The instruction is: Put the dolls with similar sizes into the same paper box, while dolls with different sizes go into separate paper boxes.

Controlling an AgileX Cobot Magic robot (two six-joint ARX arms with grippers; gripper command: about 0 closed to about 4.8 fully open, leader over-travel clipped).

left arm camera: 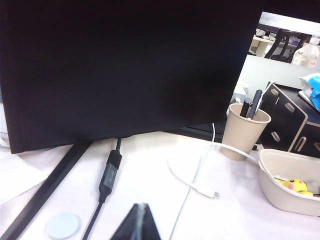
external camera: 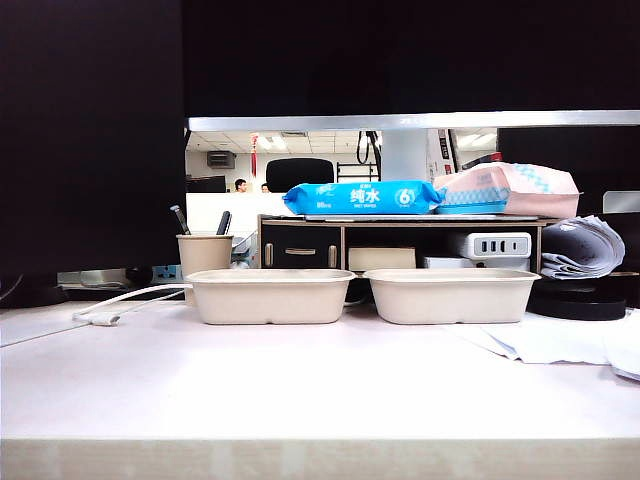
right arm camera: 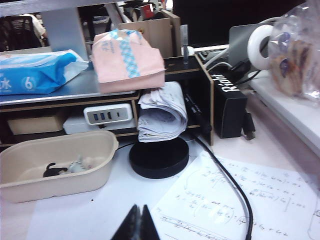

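Note:
Two beige paper boxes stand side by side on the white table, the left one point(external camera: 270, 300) and the right one point(external camera: 452, 300); their walls hide the dolls in the exterior view. The left wrist view looks into the left box point(left arm camera: 280, 196), where a yellow-and-black doll point(left arm camera: 295, 185) lies. In the right wrist view the right box point(right arm camera: 60, 184) holds a tiny black doll point(right arm camera: 50, 171) beside a tiny whitish-grey doll point(right arm camera: 78, 165). My left gripper point(left arm camera: 141, 207) is shut and empty, well back from its box. My right gripper point(right arm camera: 140, 209) is shut and empty, over the table in front of its box. Neither arm shows in the exterior view.
A beige pen cup point(external camera: 204, 255) and a white cable point(external camera: 120, 300) sit left of the boxes, under a dark monitor point(left arm camera: 125, 65). Behind is a black shelf with a blue wipes pack point(external camera: 362, 197). Loose papers point(right arm camera: 235, 195), a black round base point(right arm camera: 159, 157) and a black cable point(right arm camera: 235, 185) lie at the right.

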